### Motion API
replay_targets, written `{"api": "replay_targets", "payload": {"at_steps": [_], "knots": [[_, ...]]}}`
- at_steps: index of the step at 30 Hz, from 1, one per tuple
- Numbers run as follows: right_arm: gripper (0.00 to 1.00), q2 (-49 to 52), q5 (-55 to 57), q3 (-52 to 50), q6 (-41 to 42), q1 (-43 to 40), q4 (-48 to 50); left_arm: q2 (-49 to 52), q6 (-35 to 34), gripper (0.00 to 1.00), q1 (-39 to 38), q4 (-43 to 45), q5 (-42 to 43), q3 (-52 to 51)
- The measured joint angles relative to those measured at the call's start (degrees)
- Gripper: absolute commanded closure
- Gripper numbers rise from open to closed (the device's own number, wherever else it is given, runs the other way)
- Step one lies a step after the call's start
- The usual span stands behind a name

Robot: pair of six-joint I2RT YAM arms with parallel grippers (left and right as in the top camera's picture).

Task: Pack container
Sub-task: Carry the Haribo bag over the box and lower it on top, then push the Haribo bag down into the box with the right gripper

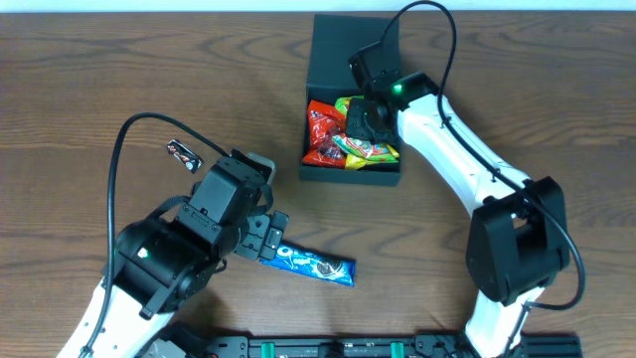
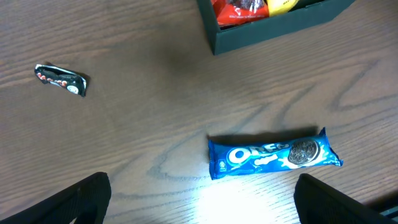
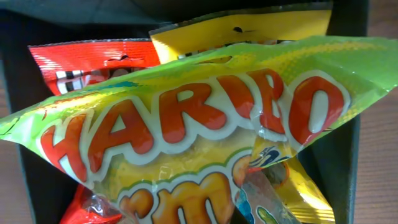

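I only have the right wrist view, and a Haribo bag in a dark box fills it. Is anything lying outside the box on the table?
Observer: Yes, a blue Oreo packet lies on the wood, outside the container.
Operator: Anything else loose?
Observer: A small dark packet lies further left in the overhead view, alone.
Operator: And the left arm?
Observer: The left pincer is open, close to the Oreo packet, not closed on it.

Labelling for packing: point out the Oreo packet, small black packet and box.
Oreo packet (image 2: pixel 273 155): left wrist view, its middle.
small black packet (image 2: pixel 60 79): left wrist view, its middle.
box (image 2: pixel 273 30): left wrist view, outer wall.
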Motion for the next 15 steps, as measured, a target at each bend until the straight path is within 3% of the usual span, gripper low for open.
{"api": "replay_targets", "payload": {"at_steps": [9,10,12,14,15], "knots": [[0.97,0.09,0.07,0.09,-3.52,0.0,-1.07,0.0,0.0,0.05,0.0,0.0,0.0,0.0],[0.78,0.09,0.07,0.11,-4.02,-0.02,-1.11,0.0,0.0,0.05,0.0,0.0,0.0,0.0],[0.62,0.09,0.17,0.11,-4.46,-0.04,-1.09,0.0,0.0,0.05,0.0,0.0,0.0,0.0],[0.37,0.09,0.26,0.24,-5.35,-0.07,-1.09,0.0,0.0,0.05,0.0,0.0,0.0,0.0],[0.16,0.09,0.35,0.28,-5.81,-0.07,-1.03,0.0,0.0,0.05,0.0,0.0,0.0,0.0]]}}
